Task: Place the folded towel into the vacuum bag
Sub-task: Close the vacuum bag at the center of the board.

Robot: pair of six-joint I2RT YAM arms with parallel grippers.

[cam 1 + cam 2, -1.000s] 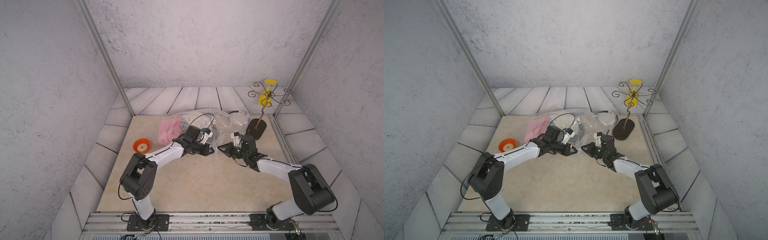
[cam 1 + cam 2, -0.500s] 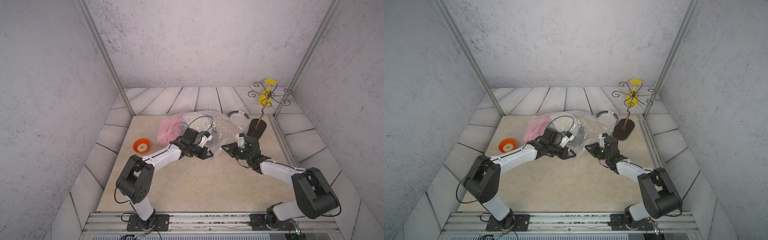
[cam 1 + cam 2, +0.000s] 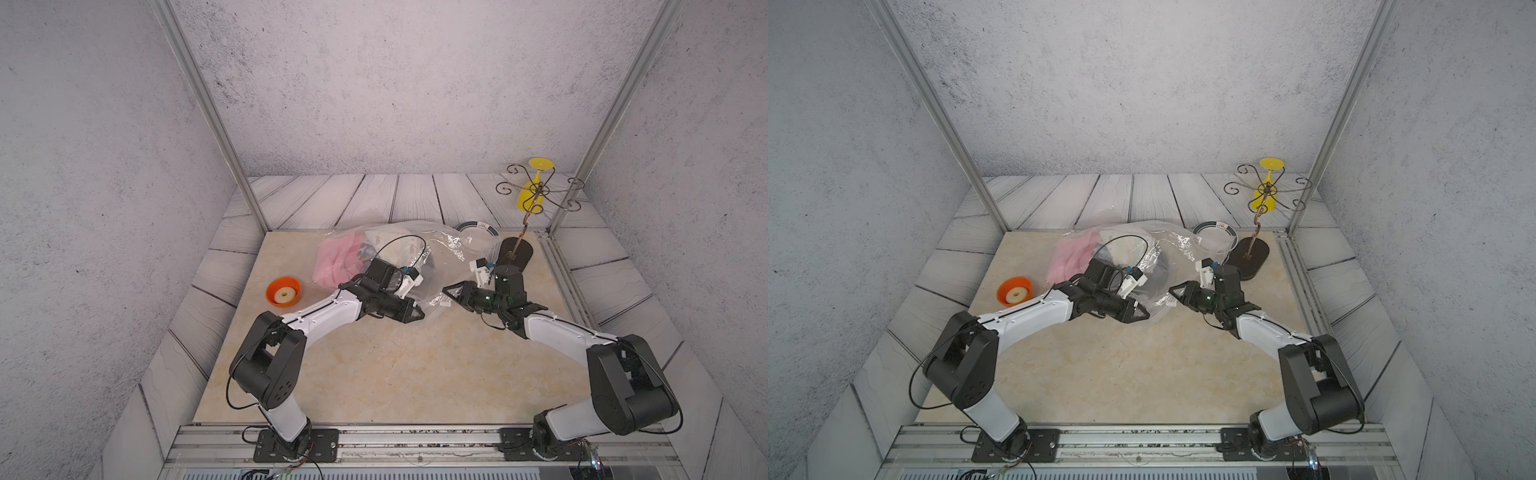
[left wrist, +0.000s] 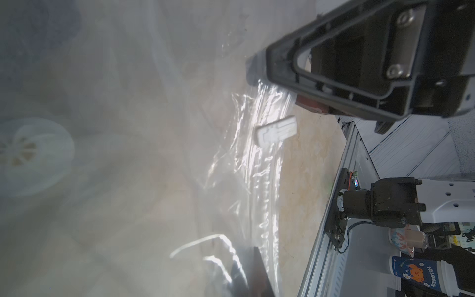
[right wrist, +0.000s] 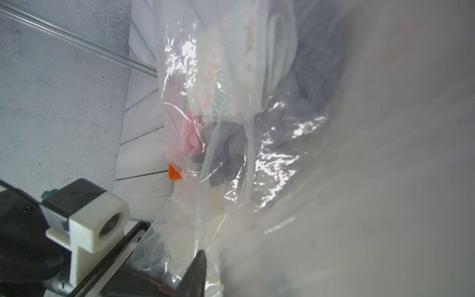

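The vacuum bag (image 3: 440, 253) (image 3: 1177, 249) lies crumpled at the back of the table, mouth toward me. Through its plastic shows a grey towel (image 5: 316, 84) (image 3: 1159, 267) beside a patterned cloth (image 5: 218, 77). Its round valve (image 4: 30, 154) and white slider clip (image 4: 276, 129) (image 3: 444, 304) are in view. My left gripper (image 3: 419, 315) (image 3: 1144, 314) is raised above the table, shut on the bag's front edge. My right gripper (image 3: 448, 291) (image 3: 1174, 291) is at the same edge near the clip, jaws slightly open with plastic lying against one finger (image 5: 199, 264).
A pink cloth (image 3: 336, 262) lies at the bag's left end. An orange bowl (image 3: 282, 291) sits left of it. At the bag's right end are a plate (image 3: 476, 227) and a wire stand (image 3: 515, 253) holding a yellow glass (image 3: 536, 195).
The left gripper came toward the front with the bag's edge, and the bag mouth stayed raised. The right jaws parted a little.
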